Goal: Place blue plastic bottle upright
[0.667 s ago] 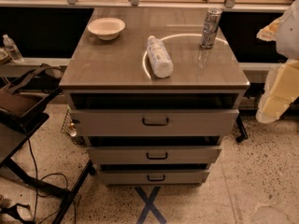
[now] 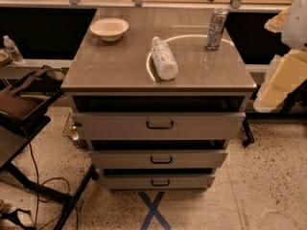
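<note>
Jaws first: they are standing wide open. Our gripper [image 2: 280, 83] is hanging at the right edge of the view, outside the drawer cabinet [image 2: 115, 126] and apart from everything on it.

We are looking down on the cabinet's grey top, and the blue plastic bottle [image 2: 164, 58] is lying on its side near the middle of that top, touching nothing else. From the gripper it is lying well to the left, across the middle of the surface. Its long axis is running from the back of the top toward the front edge, leaning slightly rightward as it comes nearer. The narrower end seems to be pointing toward the back.

We are judging that the reach is going to be a leftward one, meeting the bottle across its width rather than along its length, before any tipping up onto the base.

A white bowl [image 2: 109, 28] is sitting at the back left, well apart from the bottle. A silver drink can [image 2: 216, 28] is standing upright at the back right, nearer the gripper's side, so we are treating it as the thing to steer clear of.
</note>
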`<state>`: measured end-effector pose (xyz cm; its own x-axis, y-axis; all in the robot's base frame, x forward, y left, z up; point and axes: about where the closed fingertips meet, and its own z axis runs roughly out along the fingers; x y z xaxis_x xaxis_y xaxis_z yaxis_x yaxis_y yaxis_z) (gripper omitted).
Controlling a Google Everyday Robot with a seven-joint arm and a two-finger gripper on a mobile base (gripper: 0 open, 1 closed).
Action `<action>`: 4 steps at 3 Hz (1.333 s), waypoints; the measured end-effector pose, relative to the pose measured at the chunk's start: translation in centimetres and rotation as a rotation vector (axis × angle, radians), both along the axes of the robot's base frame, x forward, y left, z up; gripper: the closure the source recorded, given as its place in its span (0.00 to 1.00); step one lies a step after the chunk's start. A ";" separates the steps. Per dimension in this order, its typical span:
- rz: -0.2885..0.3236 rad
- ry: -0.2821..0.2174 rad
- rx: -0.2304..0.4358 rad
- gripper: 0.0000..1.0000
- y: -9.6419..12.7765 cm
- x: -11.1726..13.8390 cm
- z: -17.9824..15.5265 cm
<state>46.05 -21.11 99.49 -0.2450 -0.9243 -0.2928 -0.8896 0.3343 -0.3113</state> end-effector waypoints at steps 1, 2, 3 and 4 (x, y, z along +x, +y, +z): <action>-0.076 -0.012 0.120 0.00 0.4 2.6 0.5; -0.215 0.030 0.282 0.00 1.0 8.4 1.7; -0.311 0.052 0.381 0.00 1.7 12.5 2.9; -0.361 0.057 0.463 0.00 3.7 16.2 3.3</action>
